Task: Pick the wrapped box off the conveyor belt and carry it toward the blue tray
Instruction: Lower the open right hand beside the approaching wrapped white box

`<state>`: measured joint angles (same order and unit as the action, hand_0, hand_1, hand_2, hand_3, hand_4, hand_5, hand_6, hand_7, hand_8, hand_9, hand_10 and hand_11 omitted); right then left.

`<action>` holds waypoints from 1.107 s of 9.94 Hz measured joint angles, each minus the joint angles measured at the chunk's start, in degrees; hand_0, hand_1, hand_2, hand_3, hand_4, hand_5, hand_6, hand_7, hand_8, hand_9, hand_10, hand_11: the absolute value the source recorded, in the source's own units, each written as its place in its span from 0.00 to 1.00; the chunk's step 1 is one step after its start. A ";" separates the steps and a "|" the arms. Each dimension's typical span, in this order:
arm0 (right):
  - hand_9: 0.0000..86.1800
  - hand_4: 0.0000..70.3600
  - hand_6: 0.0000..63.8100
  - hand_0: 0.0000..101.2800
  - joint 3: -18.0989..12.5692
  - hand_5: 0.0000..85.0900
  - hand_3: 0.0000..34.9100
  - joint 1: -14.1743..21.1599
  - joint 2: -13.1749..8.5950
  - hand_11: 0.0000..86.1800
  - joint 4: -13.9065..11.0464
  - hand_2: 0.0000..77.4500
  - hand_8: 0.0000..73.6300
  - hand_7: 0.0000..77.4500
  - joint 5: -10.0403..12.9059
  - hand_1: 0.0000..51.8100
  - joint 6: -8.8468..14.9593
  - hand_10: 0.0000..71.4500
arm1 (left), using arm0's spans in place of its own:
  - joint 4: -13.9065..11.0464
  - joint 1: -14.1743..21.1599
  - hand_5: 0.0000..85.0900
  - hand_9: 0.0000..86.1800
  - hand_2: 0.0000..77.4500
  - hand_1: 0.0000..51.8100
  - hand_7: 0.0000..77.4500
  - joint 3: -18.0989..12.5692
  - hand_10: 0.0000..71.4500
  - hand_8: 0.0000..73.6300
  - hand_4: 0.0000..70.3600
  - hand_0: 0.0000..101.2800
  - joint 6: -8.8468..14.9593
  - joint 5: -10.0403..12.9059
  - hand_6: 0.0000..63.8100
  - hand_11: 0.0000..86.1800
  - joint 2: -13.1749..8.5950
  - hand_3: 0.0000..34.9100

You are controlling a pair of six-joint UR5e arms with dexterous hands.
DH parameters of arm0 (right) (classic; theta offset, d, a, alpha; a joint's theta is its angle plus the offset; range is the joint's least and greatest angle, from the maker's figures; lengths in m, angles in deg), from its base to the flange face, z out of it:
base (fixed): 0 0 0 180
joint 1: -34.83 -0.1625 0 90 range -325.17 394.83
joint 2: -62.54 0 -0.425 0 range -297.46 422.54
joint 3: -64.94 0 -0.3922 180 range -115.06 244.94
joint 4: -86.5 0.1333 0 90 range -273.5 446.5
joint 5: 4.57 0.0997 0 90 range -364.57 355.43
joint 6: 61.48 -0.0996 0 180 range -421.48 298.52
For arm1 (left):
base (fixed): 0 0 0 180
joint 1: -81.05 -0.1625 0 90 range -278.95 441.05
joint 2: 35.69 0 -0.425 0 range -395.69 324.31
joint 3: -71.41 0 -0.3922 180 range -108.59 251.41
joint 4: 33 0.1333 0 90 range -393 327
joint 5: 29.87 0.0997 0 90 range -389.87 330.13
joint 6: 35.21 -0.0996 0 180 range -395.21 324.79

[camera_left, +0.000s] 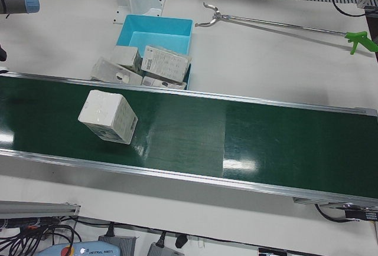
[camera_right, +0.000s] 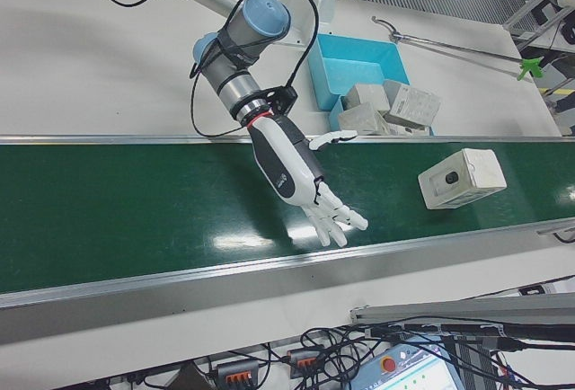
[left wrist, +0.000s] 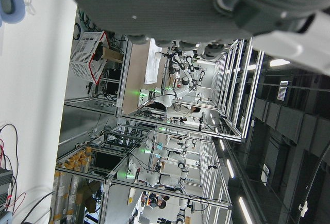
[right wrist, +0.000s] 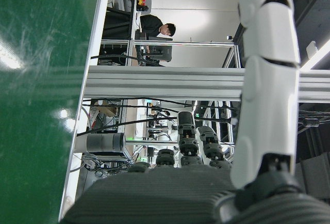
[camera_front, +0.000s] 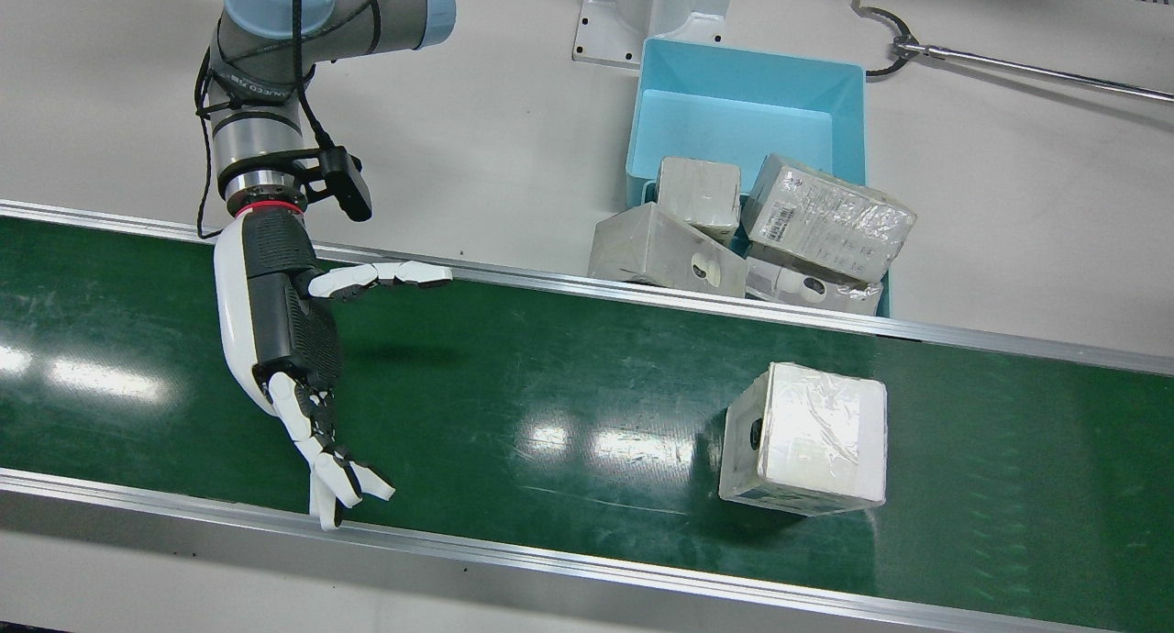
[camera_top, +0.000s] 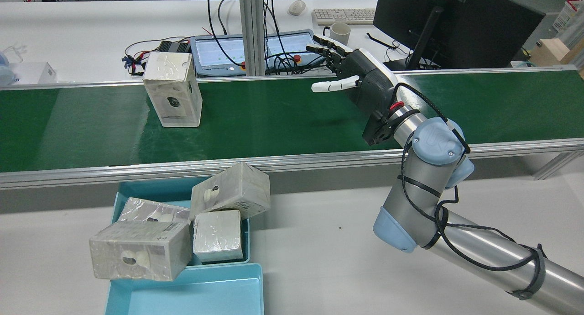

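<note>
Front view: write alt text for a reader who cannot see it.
A wrapped box sits alone on a green conveyor belt, while the robot's right hand hovers open over the belt well away from it. Beyond the belt, a blue tray holds several more wrapped boxes piled at its near end.

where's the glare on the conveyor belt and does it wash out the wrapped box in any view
Front view: bright lamp reflections on the conveyor belt left of the wrapped box, whose plastic top is nearly blown white. Left-front view: a pale sheen right of the box; its top also reads flat white. Rear view: the belt has little glare and the box's side with its dark hole is clear. The right hand casts a soft shadow.
</note>
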<state>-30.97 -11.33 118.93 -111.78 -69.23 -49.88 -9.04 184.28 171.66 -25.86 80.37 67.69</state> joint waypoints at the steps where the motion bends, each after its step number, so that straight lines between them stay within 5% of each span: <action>1: 0.04 0.12 0.07 0.47 0.05 0.11 0.00 -0.16 0.06 0.01 0.00 0.18 0.04 0.22 0.06 0.28 0.74 0.00 | 0.00 0.00 0.01 0.00 0.01 0.00 0.01 0.00 0.00 0.01 0.00 0.00 0.00 0.00 0.00 0.01 0.00 0.00; 11: 0.03 0.12 0.08 0.46 1.78 0.13 0.00 -0.01 -0.08 0.01 -0.08 0.15 0.04 0.22 2.99 0.26 0.86 0.00 | 0.00 0.00 0.01 0.00 0.01 0.00 0.01 0.00 0.01 0.01 0.00 0.00 0.00 0.00 0.01 0.01 0.00 0.00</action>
<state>-29.19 -11.34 118.86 -111.86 -66.24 -49.02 -9.04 184.28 171.66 -25.86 80.37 67.68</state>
